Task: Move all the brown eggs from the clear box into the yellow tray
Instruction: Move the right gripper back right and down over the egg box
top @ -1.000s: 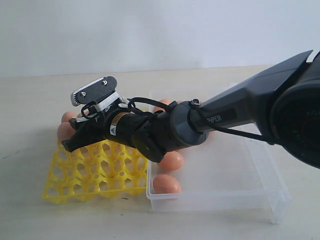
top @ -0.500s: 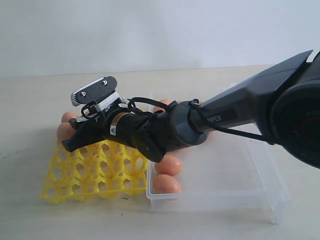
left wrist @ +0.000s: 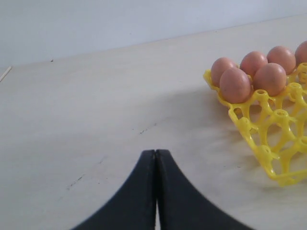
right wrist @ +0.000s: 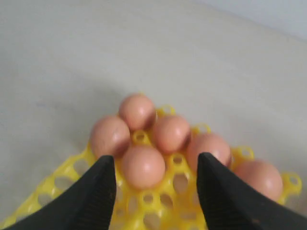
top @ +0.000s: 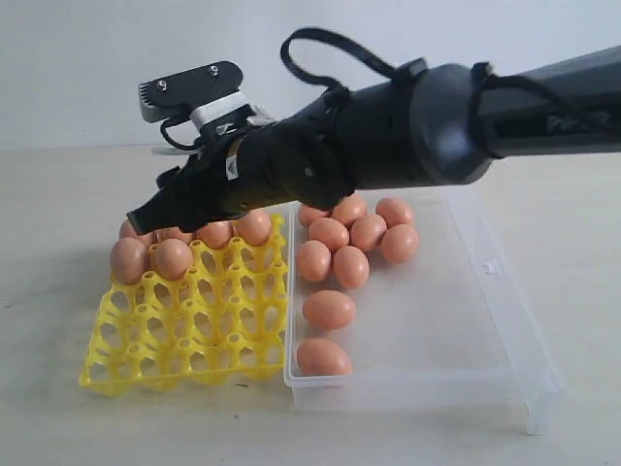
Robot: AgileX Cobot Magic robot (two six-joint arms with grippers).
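Observation:
The yellow tray lies at the left, with several brown eggs seated in its far cups. The clear box sits right beside it, and several more brown eggs lie loose in its far left part and along its left wall. My right gripper hangs open above the tray's far left corner. In the right wrist view the right gripper holds nothing, and a seated egg lies below the gap. My left gripper is shut and empty over bare table, left of the tray.
The right arm stretches from the right edge across the far side of the box. The box's right half holds no eggs. The tray's near rows of cups stand open. Pale tabletop surrounds both containers.
The right arm has lifted well up off the tray, still open. Eggs in the tray's far rows and in the box that it was covering now show.

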